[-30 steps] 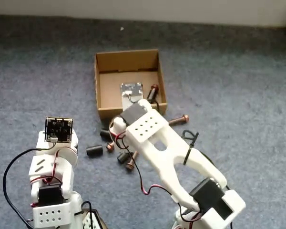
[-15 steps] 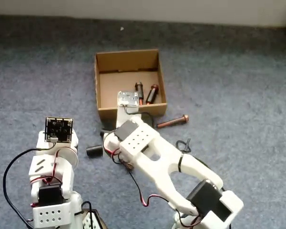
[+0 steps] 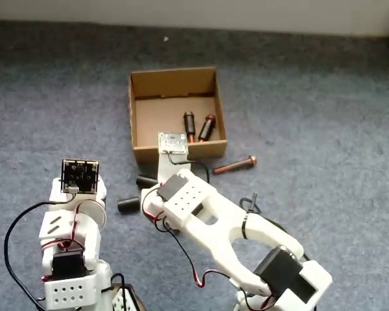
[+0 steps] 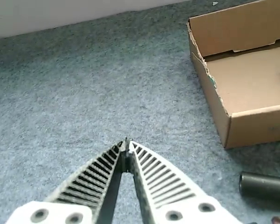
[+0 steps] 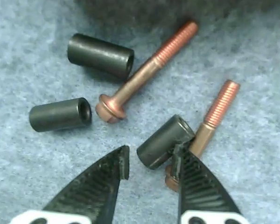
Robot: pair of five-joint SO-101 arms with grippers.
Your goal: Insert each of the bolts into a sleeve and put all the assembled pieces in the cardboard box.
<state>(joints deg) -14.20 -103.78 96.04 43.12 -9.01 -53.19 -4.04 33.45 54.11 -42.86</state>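
Observation:
The cardboard box (image 3: 142,116) holds two bolts in black sleeves (image 3: 189,124) (image 3: 207,127). My right gripper (image 5: 150,162) is open just above the carpet. Its fingertips straddle the near end of a loose black sleeve (image 5: 165,141), which lies against a copper bolt (image 5: 210,116). Beyond them lie another bolt (image 5: 147,72) and two more sleeves (image 5: 100,55) (image 5: 60,116). The right arm (image 3: 188,194) covers most of these parts in the high view. My left gripper (image 4: 126,145) is shut on nothing, well above bare carpet and short of the box (image 4: 238,79).
A lone copper bolt (image 3: 235,165) lies on the carpet right of the box's front corner. Two black sleeves (image 3: 128,205) (image 3: 146,182) sit left of the right arm. The left arm (image 3: 74,220) is folded back at the lower left. Grey carpet stretches all around.
The right arm has drawn back from over the box and come down over the loose parts in front of it. A second sleeved bolt now shows in the box. The left arm has kept still.

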